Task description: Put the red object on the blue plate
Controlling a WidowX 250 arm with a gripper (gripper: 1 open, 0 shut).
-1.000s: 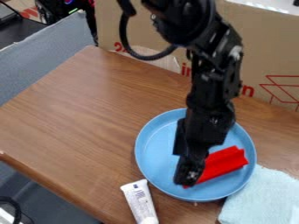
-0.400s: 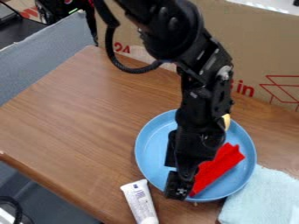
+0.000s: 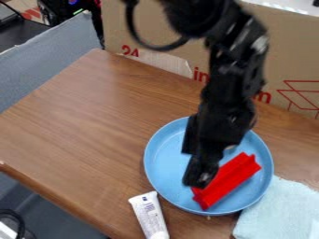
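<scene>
Wooden surface [image 3: 88,107] on my feed: red object [image 3: 228,180] lies on the blue plate [image 3: 165,157]; my tool [image 3: 200,175] hangs released just beside it.

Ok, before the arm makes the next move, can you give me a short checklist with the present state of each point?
1. Red bar lies on the blue plate: ok.
2. Bar is fully inside the rim: cannot tell; its lower end reaches close to the front rim.
3. Claw has let go of the bar: ok, it is open, though its tips sit right beside the bar's left edge.
4. Plate rests flat on the table: ok.
5. White tube in front of the plate is out of the arm's way: ok.
6. Teal cloth is clear of the bar: ok, it lies to the right, at the plate's edge.
</scene>
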